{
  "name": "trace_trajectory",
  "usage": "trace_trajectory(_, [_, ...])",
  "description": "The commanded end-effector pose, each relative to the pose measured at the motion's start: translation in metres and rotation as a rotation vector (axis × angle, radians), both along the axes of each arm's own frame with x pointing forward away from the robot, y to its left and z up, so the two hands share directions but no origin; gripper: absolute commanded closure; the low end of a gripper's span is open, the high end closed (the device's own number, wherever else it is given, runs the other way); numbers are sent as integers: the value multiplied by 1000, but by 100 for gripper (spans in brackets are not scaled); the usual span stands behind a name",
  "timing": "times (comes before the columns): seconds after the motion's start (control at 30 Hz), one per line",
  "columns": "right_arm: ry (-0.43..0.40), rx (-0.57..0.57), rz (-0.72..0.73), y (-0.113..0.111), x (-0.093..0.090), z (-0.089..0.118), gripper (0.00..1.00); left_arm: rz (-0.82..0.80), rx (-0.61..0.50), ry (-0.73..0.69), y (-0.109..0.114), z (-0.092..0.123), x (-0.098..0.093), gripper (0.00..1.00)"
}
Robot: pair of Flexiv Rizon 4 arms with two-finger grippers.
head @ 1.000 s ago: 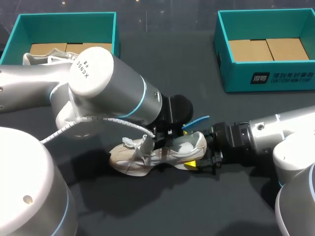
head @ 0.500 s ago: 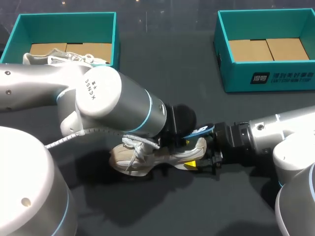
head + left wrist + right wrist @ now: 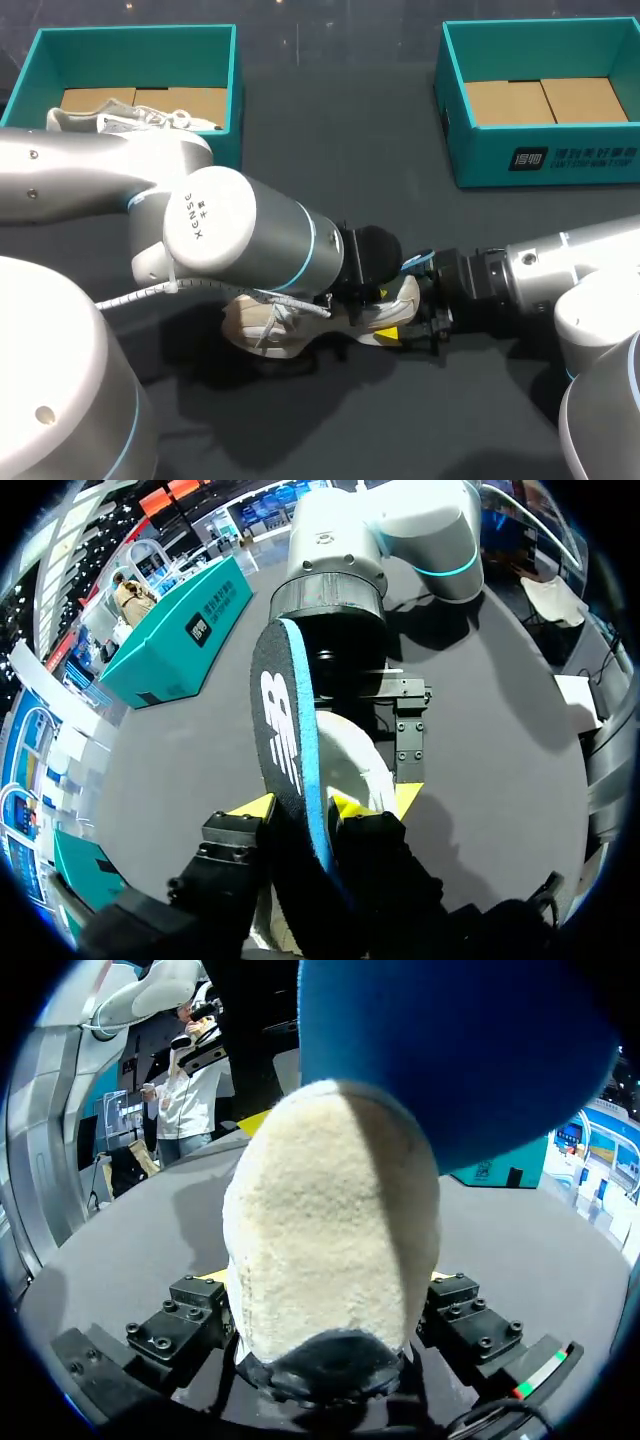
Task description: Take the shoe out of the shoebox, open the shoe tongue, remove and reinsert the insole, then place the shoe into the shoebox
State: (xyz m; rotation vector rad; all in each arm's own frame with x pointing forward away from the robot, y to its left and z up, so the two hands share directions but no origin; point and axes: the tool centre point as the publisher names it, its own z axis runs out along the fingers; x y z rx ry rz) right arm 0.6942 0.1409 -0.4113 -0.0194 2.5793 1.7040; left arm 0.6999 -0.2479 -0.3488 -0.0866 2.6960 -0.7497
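In the head view's lower middle, the right gripper (image 3: pixel 328 1295) clamps the light shoe (image 3: pixel 270 325) by its likely stiffest part, the heel, while the left gripper (image 3: pixel 300 805) pinches the thin, probably floppy insole (image 3: pixel 285 770).

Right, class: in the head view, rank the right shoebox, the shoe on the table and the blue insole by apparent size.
Largest to smallest:
1. right shoebox
2. shoe on the table, though the left arm hides its middle
3. blue insole, only a sliver showing near the heel
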Motion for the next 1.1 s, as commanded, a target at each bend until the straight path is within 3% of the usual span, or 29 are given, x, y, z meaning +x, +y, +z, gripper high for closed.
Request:
trace_trajectory(0.03, [0, -5, -1, 1, -2, 1, 100, 4, -5, 7, 0, -1, 3, 100])
trace_trajectory(0.23, [0, -5, -1, 1, -2, 1, 100, -7, -22, 58, 6, 12, 3, 100])
trace_trajectory(0.4, [0, -5, -1, 1, -2, 1, 100, -19, -45, 157, 4, 37, 1, 100])
trace_trajectory(0.7, [0, -5, -1, 1, -2, 1, 100, -74, -132, 314, -8, 96, -20, 100])
trace_trajectory(0.8, [0, -5, -1, 1, -2, 1, 100, -88, -173, 360, -14, 128, -32, 100])
trace_trajectory(1.1, [0, -5, -1, 1, -2, 1, 100, -88, -173, 360, -14, 128, -32, 100])
